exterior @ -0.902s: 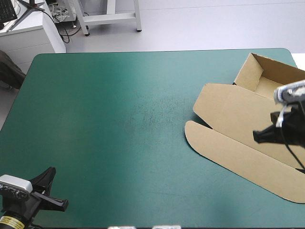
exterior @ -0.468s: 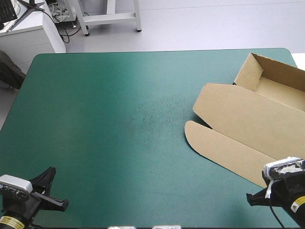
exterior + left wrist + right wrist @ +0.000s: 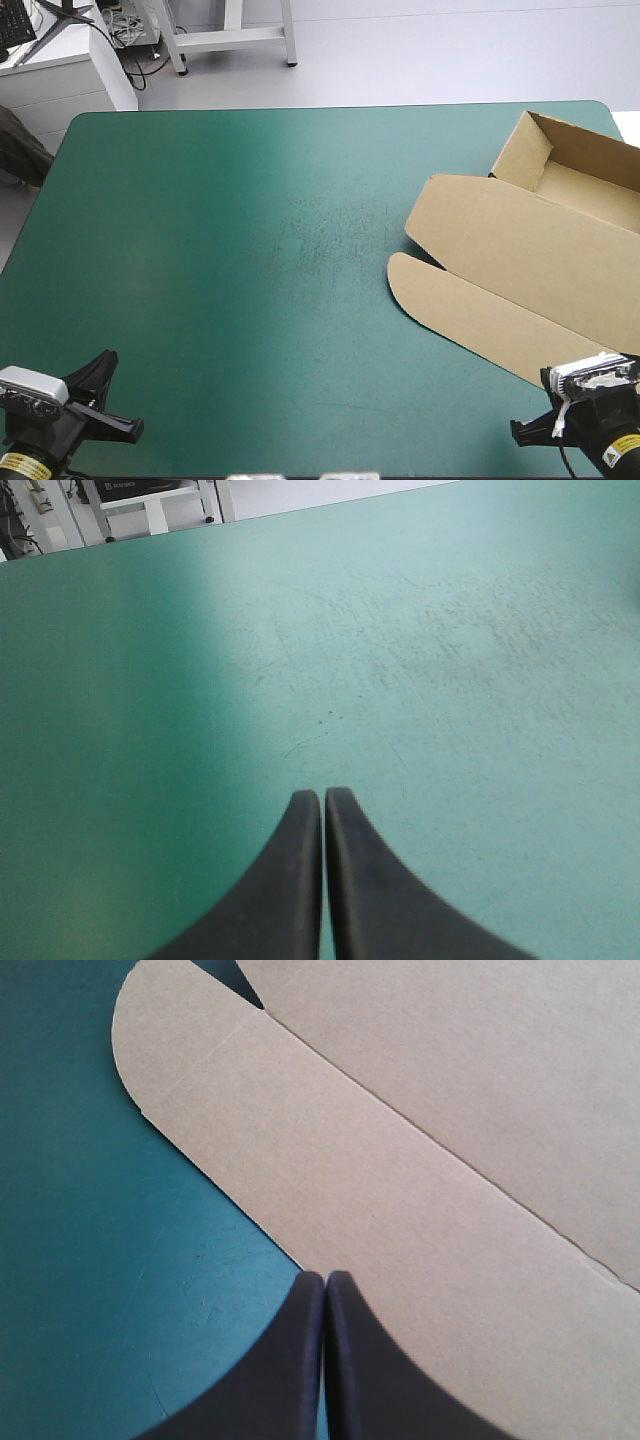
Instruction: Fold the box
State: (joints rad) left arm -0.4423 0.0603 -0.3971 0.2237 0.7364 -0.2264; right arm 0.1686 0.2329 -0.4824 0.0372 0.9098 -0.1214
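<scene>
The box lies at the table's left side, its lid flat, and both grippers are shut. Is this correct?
No: the high view shows the box at the table's right side. Its lid is flat; left gripper and right gripper are shut.

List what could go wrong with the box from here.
The right gripper is shut with its tips well above the edge of the flat flap; a push may slide the box instead of lifting board. The left gripper, shut over bare teal-green cover, is far off and cannot brace it.
</scene>
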